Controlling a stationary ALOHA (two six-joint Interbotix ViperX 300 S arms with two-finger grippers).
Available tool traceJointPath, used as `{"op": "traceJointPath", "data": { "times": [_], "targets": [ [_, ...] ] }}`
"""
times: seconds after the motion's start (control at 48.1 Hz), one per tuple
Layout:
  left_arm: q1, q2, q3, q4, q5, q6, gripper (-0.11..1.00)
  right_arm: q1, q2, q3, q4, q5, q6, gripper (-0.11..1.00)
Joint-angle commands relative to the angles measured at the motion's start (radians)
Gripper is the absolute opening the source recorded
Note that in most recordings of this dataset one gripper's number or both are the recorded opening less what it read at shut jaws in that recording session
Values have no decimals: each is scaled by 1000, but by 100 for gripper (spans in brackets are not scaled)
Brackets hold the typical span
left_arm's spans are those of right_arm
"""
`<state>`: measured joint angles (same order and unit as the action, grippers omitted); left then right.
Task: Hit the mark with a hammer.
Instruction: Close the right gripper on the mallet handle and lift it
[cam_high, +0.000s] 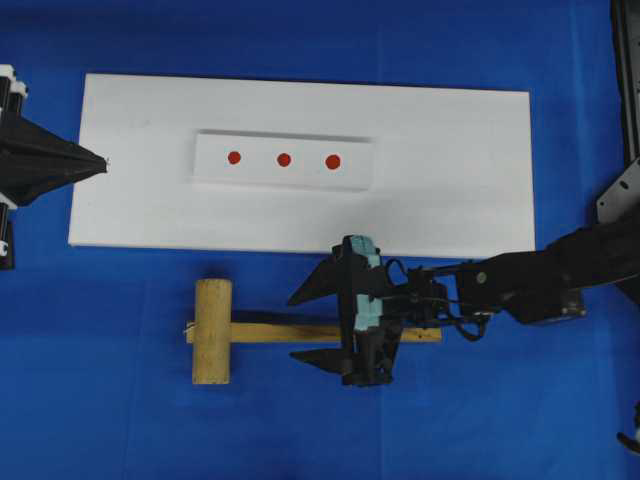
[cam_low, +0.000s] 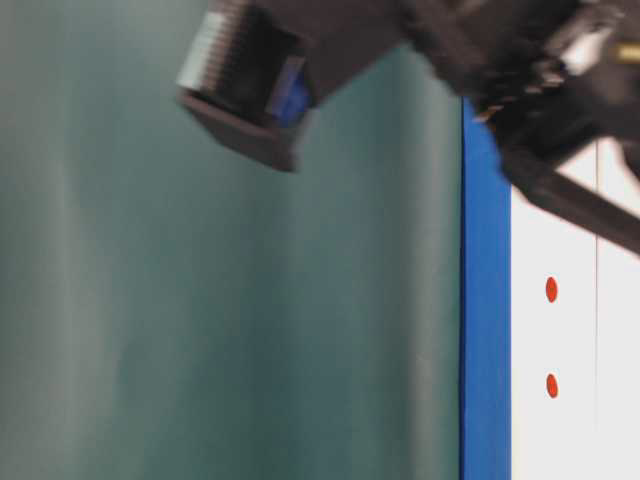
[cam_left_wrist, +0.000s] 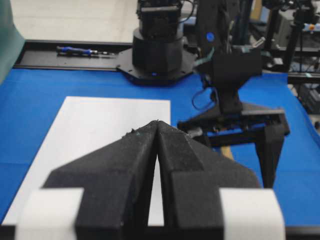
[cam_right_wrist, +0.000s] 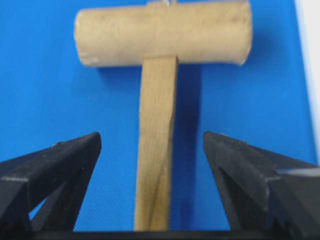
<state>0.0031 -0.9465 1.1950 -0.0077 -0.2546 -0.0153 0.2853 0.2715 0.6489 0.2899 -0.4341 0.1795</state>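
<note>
The hammer (cam_high: 212, 331) lies on the blue cloth in front of the white board, with its thick wooden head to the left and its flat handle (cam_high: 270, 332) pointing right. My right gripper (cam_high: 300, 327) is open and straddles the handle. In the right wrist view the handle (cam_right_wrist: 157, 140) runs between the fingers (cam_right_wrist: 70, 160) with a gap on each side, and the head (cam_right_wrist: 162, 32) lies beyond. The mark (cam_high: 333, 161) is the rightmost and largest red dot on the raised white block (cam_high: 283, 180). My left gripper (cam_high: 103, 162) is shut and empty at the board's left edge.
The white board (cam_high: 450, 200) carries the block, with two smaller red dots (cam_high: 234, 157) left of the mark. The right arm (cam_high: 540, 275) reaches in from the right. In the left wrist view the shut left gripper (cam_left_wrist: 156, 122) faces the board (cam_left_wrist: 100, 130) and the right arm's base (cam_left_wrist: 160, 50).
</note>
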Motion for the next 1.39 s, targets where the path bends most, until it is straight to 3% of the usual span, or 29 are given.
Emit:
{"op": "traceJointPath", "data": {
  "times": [0.0,0.208,0.395,0.603,0.686,0.977,1.372],
  "targets": [
    [0,3,-8,-2,-3,-2,0,15,25,-31,31,-21,-2,89],
    [0,3,-5,-2,-3,-2,0,34,81,-40,84,-31,-2,89],
    [0,3,-5,-2,-5,-2,0,40,83,-40,86,-34,-20,84],
    [0,3,-5,-2,11,-2,0,40,84,-38,84,-31,-48,26],
    [0,3,-5,-2,12,-2,0,40,84,-43,86,-31,-48,10],
    [0,3,-5,-2,15,-2,0,35,46,-52,86,-29,-49,9],
    [-8,3,-5,-2,44,-2,0,-5,-187,-26,84,15,-115,9]
  ]
}}
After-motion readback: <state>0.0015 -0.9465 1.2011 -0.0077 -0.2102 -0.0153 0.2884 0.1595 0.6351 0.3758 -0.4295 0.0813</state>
